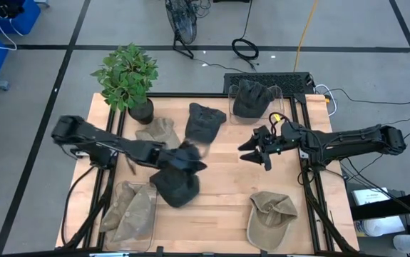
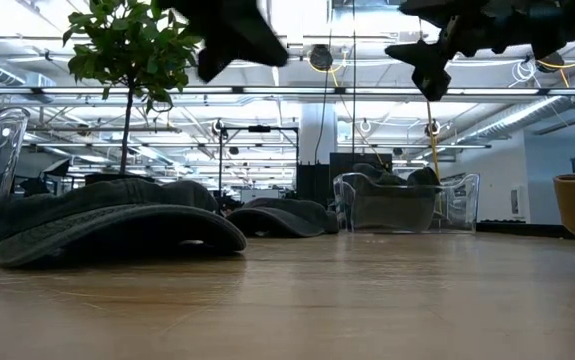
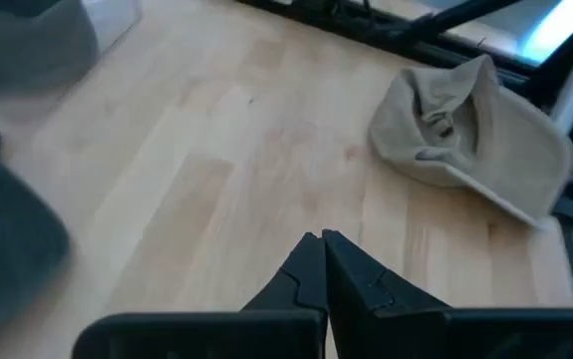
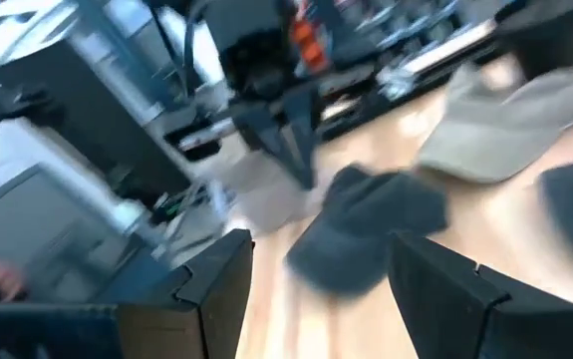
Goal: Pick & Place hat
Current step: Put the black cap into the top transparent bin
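On the pale wooden table (image 1: 222, 178), just below the left gripper (image 1: 190, 158), whose fingers are pressed together on nothing, lies a dark baseball cap (image 1: 175, 187); it looks soft, light and floppy, so I judge a pinch on the brim edge or a bunched fold of crown safer than a grab across its slack middle. Over the table's right side the right gripper (image 1: 256, 150) hangs spread and empty. Smooth boards should let the cloth slide, and beyond the table is a bright, open workshop.
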Controlling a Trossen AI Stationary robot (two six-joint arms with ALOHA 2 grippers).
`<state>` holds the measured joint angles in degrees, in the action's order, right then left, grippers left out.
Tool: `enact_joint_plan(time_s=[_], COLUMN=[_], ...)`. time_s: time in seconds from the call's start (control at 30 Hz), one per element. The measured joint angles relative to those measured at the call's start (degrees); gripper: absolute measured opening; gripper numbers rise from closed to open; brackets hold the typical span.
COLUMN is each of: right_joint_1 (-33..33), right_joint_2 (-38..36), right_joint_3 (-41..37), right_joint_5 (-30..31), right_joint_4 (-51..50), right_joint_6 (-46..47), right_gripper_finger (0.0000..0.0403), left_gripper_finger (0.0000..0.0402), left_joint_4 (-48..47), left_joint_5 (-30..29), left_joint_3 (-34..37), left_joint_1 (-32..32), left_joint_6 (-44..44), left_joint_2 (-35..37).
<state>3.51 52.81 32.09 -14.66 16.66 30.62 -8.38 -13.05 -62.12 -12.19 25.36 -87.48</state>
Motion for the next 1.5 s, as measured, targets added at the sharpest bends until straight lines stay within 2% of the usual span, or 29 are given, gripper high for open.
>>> enact_joint_plan(time_s=[0.07, 0.23, 0.37, 0.53, 0.67, 0.9, 1.2, 1.33, 1.5], right_joint_1=[-0.3, -0.2, -0.1, -0.1, -0.1, -0.1, -0.1, -0.1, -0.1], right_joint_2=[0.2, 1.6, 3.1, 5.6, 7.3, 9.6, 9.8, 9.7, 9.7], right_joint_3=[0.0, 0.0, 0.0, 0.0, 0.1, 0.0, 0.0, 0.0, 0.0], right_joint_5=[3.9, 9.0, 13.0, 15.0, 15.6, 20.7, 20.7, 20.8, 20.7], right_joint_4=[0.2, 4.3, 6.1, 8.3, 10.1, 12.4, 12.3, 12.3, 12.2], right_joint_6=[0.0, 0.0, 0.0, 0.2, 1.4, 3.2, 6.5, 6.9, 7.7], right_gripper_finger=[0.0212, 0.0212, 0.0212, 0.0212, 0.0212, 0.0212, 0.0212, 0.0212, 0.0212], left_gripper_finger=[0.0001, 0.0001, 0.0014, 0.0040, 0.0075, 0.0172, 0.0305, 0.0331, 0.0330], left_joint_4=[6.9, 9.5, 10.9, 6.3, 2.4, 1.0, -6.4, -6.8, -8.0], left_joint_5=[0.4, 0.5, -0.3, -3.3, -0.7, 11.6, 13.9, 17.8, 17.9], left_joint_3=[6.8, 19.1, 23.1, 24.1, 24.2, 24.1, 24.1, 24.1, 24.1], left_joint_1=[0.0, 0.0, 0.3, 1.8, 4.2, 9.1, 10.4, 10.6, 10.6], left_joint_6=[1.7, 4.4, 3.0, 1.6, 1.8, 1.3, -6.8, -7.3, -9.6], left_joint_2=[4.9, 17.1, 23.8, 25.8, 25.7, 24.9, 19.0, 15.6, 11.8])
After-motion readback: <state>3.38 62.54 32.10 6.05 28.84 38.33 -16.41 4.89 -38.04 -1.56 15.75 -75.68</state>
